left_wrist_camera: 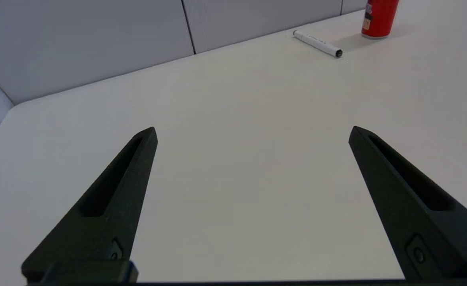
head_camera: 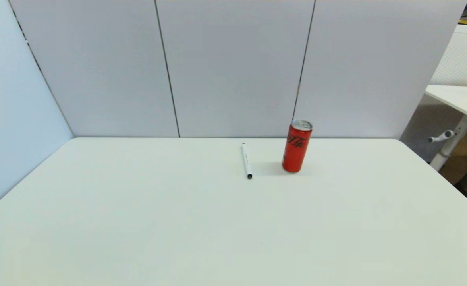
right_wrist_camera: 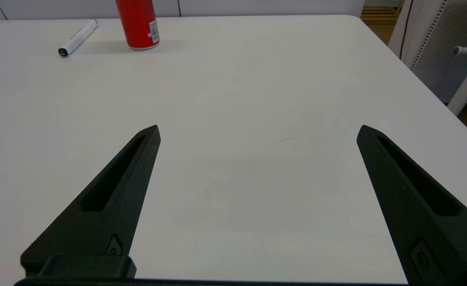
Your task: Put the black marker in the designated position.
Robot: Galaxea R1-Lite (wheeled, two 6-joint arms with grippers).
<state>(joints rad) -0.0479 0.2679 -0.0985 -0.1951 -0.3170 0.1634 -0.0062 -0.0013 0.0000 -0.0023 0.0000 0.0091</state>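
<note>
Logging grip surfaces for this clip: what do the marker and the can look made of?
The black marker: smooth white barrel with black end caps and fine print, probably plastic. The red drink can: glossy red wall with a bare silver top rim, most likely painted aluminium. Both grippers, left and right, hang open, well short of them.

Wide bare white table [head_camera: 178, 222] between near edge and black marker [head_camera: 246, 161]; approach from front and left unobstructed. Red can [head_camera: 296, 146] upright near marker's right side, narrowing access there. Wall panels [head_camera: 233, 67] close behind both.
</note>
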